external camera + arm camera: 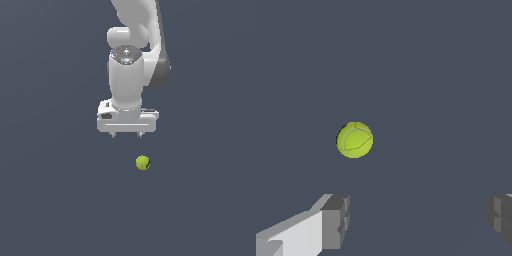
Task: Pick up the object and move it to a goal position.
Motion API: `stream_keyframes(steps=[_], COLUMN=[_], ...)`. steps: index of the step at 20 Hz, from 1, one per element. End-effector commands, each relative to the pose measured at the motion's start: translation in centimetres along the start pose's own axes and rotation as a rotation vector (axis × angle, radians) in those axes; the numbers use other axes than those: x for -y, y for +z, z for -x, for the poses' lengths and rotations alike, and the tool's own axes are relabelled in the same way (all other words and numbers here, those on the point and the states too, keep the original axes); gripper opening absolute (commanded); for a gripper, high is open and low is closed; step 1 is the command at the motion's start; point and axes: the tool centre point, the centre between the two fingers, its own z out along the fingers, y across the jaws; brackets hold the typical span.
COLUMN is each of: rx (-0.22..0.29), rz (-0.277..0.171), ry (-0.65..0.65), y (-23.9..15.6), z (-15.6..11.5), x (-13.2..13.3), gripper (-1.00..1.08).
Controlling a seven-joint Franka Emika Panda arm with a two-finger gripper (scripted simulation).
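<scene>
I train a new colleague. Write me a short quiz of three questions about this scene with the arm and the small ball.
1. True or false: the tool grips the ball.
2. The tool's fingers are: A) spread apart, B) pressed together.
3. In the exterior view, toward which side of the tool's middle does the ball lie?

Key:
1. False; the ball is apart from it.
2. A.
3. The exterior view's right.

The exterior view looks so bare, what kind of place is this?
Likely a computer simulation, not a real room: a flat, featureless grey ground, a smooth white arm with its claw open, and one small yellow-green ball.
</scene>
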Motion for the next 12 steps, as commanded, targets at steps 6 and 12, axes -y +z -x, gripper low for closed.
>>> stream_keyframes(steps=[6, 12], rx=[0.004, 0.008], rz=[0.006, 0.012], ry=[-0.016, -0.035], y=[0.6, 1.3], z=[0.2, 0.3], x=[0.3, 0.5], gripper=[1.0, 1.0])
